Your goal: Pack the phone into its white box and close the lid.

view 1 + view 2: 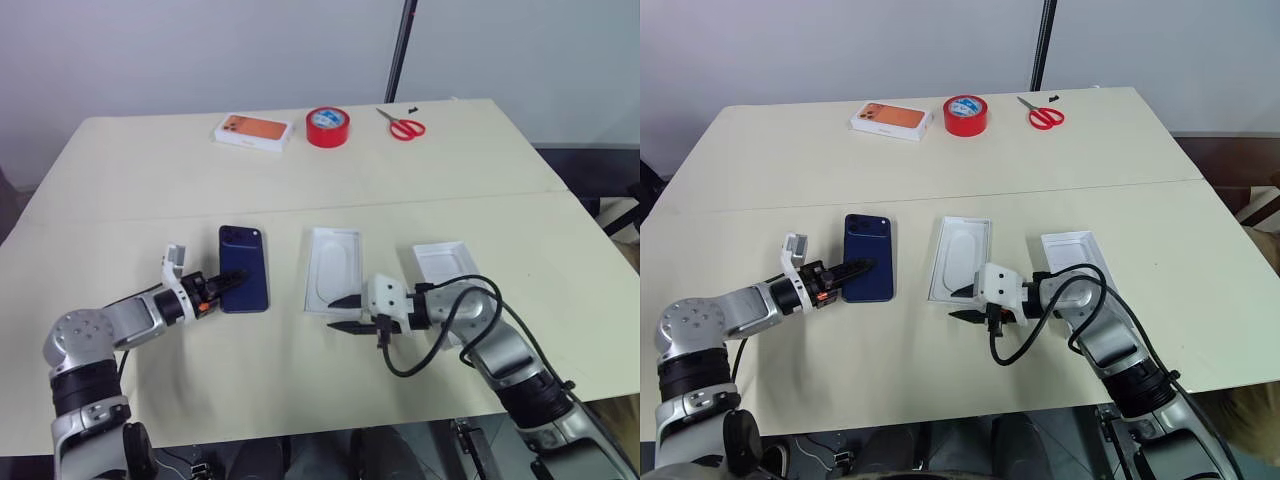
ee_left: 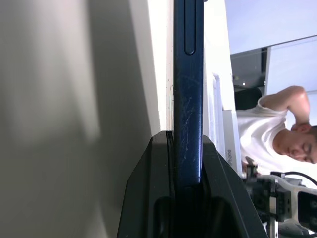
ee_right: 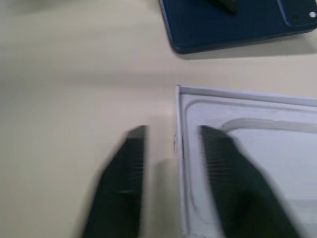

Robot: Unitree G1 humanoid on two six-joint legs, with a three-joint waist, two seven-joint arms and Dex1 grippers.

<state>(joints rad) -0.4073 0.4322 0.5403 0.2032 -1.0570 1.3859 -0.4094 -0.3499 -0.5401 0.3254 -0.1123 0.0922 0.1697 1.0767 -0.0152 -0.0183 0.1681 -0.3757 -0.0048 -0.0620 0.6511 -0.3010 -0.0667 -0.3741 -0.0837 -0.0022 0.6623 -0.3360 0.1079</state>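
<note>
Left claw (image 1: 224, 286), low on the left of the head view, is clamped shut on the phone (image 1: 244, 268); the wrist view shows its two black fingers (image 2: 148, 198) pinching the slim navy body by its faces, with the thin edge and a side button turned toward the camera. The phone is held face down above the table (image 1: 150, 180), left of centre, with its camera cluster at the far corner. Just right of centre, the right claw (image 1: 340, 312) points toward picture left with its fingers a little apart and holding nothing. It sits at the near corner of a flat white insert (image 1: 333, 262) with an oval recess, and the wrist view shows the insert's rim lying in the gap between the fingers; whether they touch it I cannot tell. Right of the insert and partly hidden behind the right arm lies the lid (image 1: 440, 262), open side up and plain white inside. At the table's far edge stand a white box with an orange phone picture (image 1: 253, 131), a red tape roll (image 1: 328, 127) and red-handled scissors (image 1: 402, 126). Beyond the table, a person in a white shirt (image 2: 257, 134) appears in the left wrist view.
</note>
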